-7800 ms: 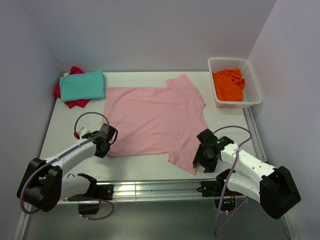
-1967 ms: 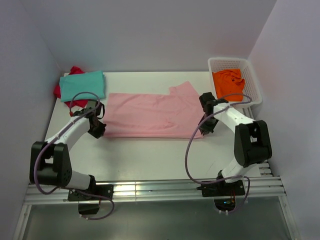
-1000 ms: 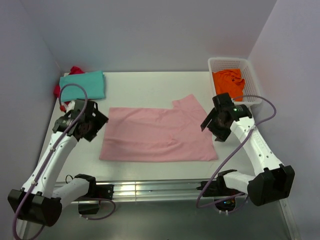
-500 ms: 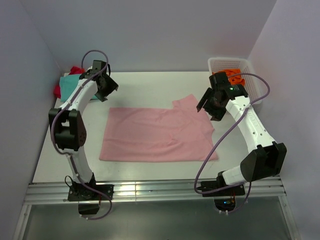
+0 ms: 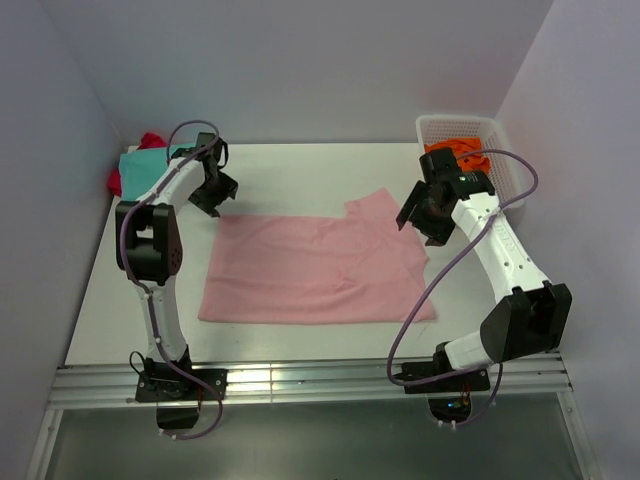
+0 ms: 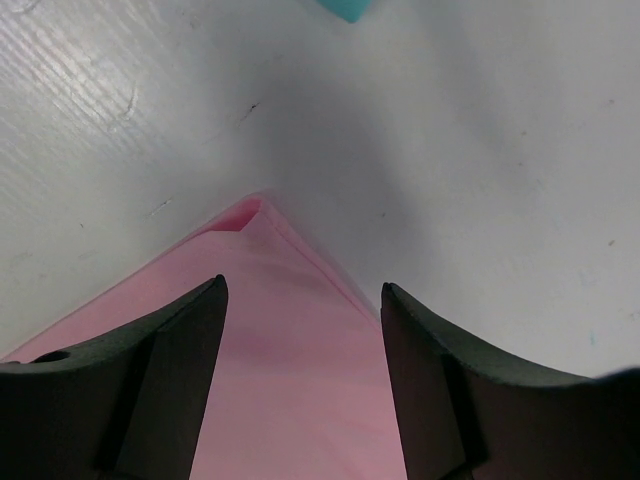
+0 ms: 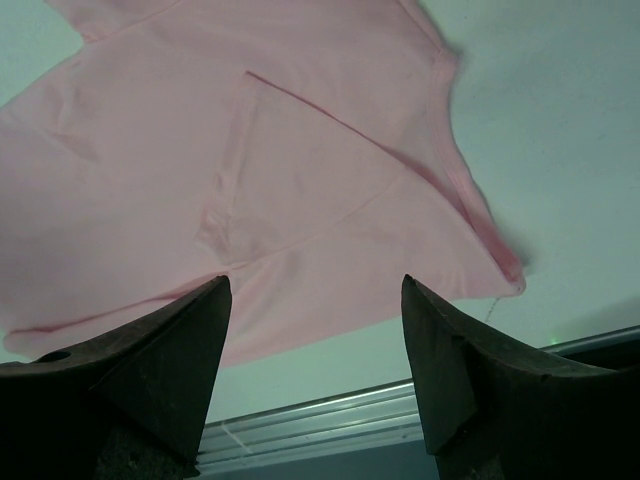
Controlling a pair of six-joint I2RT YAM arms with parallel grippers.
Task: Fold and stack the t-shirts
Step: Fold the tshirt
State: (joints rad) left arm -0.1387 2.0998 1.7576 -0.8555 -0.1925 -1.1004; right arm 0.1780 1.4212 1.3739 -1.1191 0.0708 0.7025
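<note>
A light pink t-shirt [image 5: 315, 265], its near side folded in, lies flat in the middle of the table. My left gripper [image 5: 212, 195] hangs open just over its far left corner [image 6: 280, 340], with the cloth below its fingers and nothing gripped. My right gripper [image 5: 425, 215] stands open above the shirt's right sleeve [image 7: 250, 150], clear of the cloth. A folded teal t-shirt [image 5: 140, 165] rests on a red one [image 5: 150, 140] at the back left, partly behind my left arm. An orange t-shirt [image 5: 460, 152] lies crumpled in the basket.
The white mesh basket [image 5: 503, 150] stands at the back right corner. A tip of the teal cloth [image 6: 345, 8] shows at the top of the left wrist view. The table's near metal rail [image 7: 350, 420] shows in the right wrist view.
My left arm has swung from the shirt's left side to its far left corner, jaws now open. My right gripper has moved back over the sleeve. The pink shirt lies still.
</note>
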